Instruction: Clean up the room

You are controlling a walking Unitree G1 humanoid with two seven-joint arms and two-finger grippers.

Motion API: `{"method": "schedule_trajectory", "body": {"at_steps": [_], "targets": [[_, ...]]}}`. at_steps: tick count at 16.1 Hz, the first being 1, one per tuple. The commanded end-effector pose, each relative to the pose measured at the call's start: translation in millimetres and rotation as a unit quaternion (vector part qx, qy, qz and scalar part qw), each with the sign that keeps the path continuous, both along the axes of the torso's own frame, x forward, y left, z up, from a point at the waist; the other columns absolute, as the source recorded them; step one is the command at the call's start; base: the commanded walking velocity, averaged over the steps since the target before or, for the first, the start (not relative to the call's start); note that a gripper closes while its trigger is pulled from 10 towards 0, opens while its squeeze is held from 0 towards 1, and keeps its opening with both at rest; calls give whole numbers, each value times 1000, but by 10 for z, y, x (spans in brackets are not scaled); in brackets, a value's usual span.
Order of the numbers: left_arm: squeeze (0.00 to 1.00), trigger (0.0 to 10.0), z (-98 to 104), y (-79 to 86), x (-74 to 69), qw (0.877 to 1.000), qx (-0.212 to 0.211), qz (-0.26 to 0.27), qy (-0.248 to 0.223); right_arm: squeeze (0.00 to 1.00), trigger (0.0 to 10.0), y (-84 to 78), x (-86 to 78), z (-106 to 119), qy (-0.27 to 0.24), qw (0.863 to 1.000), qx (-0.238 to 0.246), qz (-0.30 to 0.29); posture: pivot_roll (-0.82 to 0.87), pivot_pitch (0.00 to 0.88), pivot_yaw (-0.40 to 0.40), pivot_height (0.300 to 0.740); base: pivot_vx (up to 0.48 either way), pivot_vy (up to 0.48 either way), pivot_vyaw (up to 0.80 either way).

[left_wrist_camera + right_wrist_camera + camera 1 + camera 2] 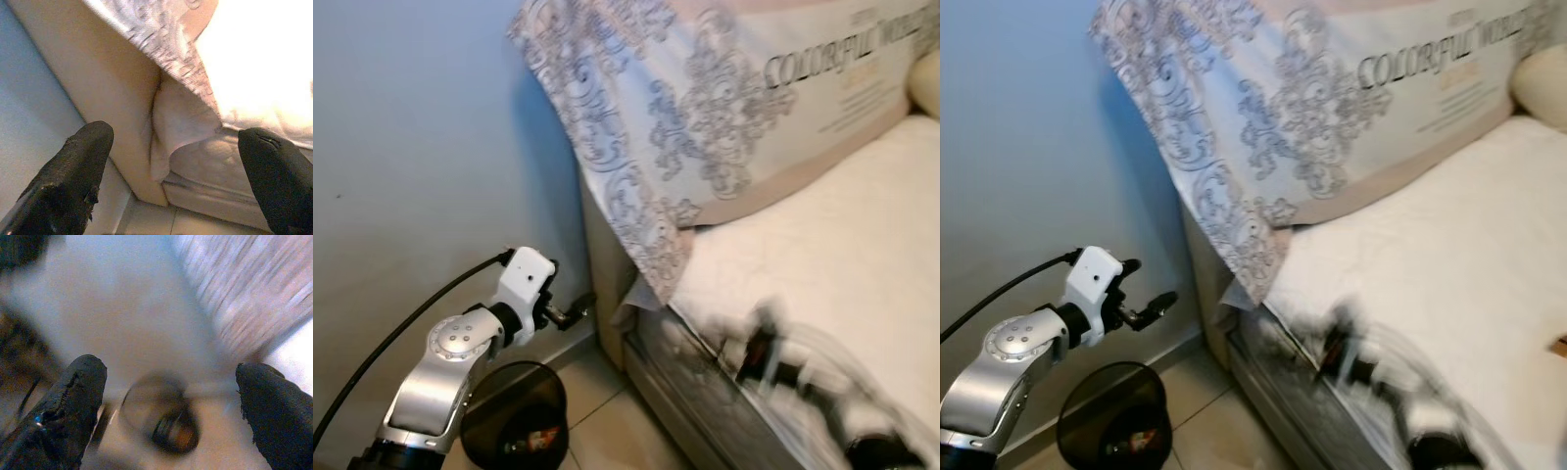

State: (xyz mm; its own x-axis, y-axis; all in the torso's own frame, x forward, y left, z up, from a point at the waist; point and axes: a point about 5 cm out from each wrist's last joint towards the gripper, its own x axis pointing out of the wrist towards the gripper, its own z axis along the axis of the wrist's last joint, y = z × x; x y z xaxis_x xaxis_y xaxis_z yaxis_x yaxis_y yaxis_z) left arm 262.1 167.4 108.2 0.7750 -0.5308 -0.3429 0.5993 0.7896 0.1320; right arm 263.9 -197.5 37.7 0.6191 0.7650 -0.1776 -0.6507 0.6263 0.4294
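Note:
A dark see-through waste bin (514,411) stands on the tiled floor by the blue wall, with a small red and dark item (536,438) inside. My left gripper (573,311) hovers just above the bin, near the bed's corner, and is open and empty; in the left wrist view its fingers (83,161) stand wide apart. My right arm is a blur along the mattress edge. The right gripper (171,369) is open with nothing between its fingers, and beyond it the bin (159,413) appears smeared.
A bed with a white sheet (822,264) fills the right side. A patterned pillow (705,108) leans on the beige headboard (107,98). The blue wall (421,166) closes off the left. A narrow strip of tiled floor (607,431) lies between bed and wall.

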Motion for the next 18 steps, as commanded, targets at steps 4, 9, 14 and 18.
{"method": "schedule_trajectory", "body": {"at_steps": [4,9,14,18], "targets": [[0,10000,71,8,3,1000,-5,-8,-10,600,10000,261,54,774,-92,995,48,11,-10,0,28,740,0,0,-509],[0,10000,209,-39,204,995,-12,68,-69,596,10000,593,258,849,-66,994,-16,-87,-3,0,23,740,0,0,-570],[0,10000,205,-1,280,989,-16,126,-76,424,10000,559,293,802,-51,986,-46,-150,-4,0,19,740,0,0,-575],[0,10000,184,60,309,986,-9,148,-73,110,10000,541,292,773,-36,982,-48,-179,1,0,18,740,0,422,-539]]}}
